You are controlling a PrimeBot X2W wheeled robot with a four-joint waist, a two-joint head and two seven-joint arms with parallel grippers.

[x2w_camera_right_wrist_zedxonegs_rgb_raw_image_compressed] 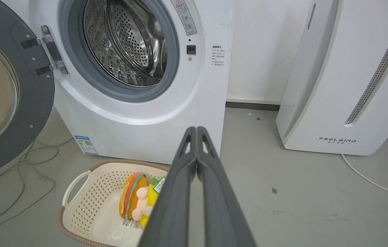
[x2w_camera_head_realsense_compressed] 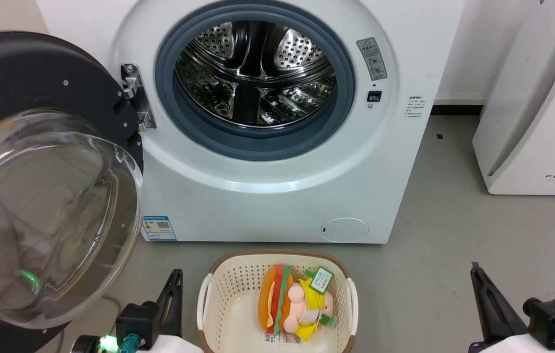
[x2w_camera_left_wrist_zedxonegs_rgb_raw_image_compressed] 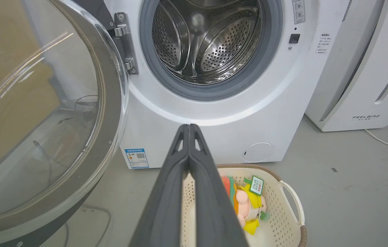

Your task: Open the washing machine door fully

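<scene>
I find the large round black washing machine door point(x2w_camera_head_realsense_compressed: 47, 196), with its clear domed glass window, swung open at the left of the big white front-loading washing machine point(x2w_camera_head_realsense_compressed: 267, 196). Its matte inner face and glass bowl are turned toward the head camera, and it hangs from the metal hinge point(x2w_camera_head_realsense_compressed: 135, 95) beside the grey rubber ring point(x2w_camera_head_realsense_compressed: 258, 142). The left gripper point(x2w_camera_left_wrist_zedxonegs_rgb_raw_image_compressed: 189, 127) has its two long dark fingers point(x2w_camera_left_wrist_zedxonegs_rgb_raw_image_compressed: 166, 192) pressed together, gripping nothing. In the head view it sits low, just right of the door's lower rim and apart from it. In its own wrist view the door stands at the left, while the closed tips lie over the machine's white front below the opening. The right gripper point(x2w_camera_right_wrist_zedxonegs_rgb_raw_image_compressed: 196, 129) is likewise closed on nothing, at the lower right of the head view and well apart from the door. Count: one door, one washing machine, one perforated steel drum point(x2w_camera_head_realsense_compressed: 258, 73), one blue label sticker point(x2w_camera_head_realsense_compressed: 159, 228) and one round filter cover point(x2w_camera_head_realsense_compressed: 344, 229). One cream perforated plastic basket point(x2w_camera_head_realsense_compressed: 238, 274) sits on the grey floor point(x2w_camera_head_realsense_compressed: 454, 220) in front of the machine, between the two grippers. It holds one plush bundle point(x2w_camera_head_realsense_compressed: 277, 304), a hot dog with a pink-and-yellow figure; one toy or two, I cannot tell. One tall white vented appliance point(x2w_camera_head_realsense_compressed: 542, 122) stands to the machine's right.
</scene>
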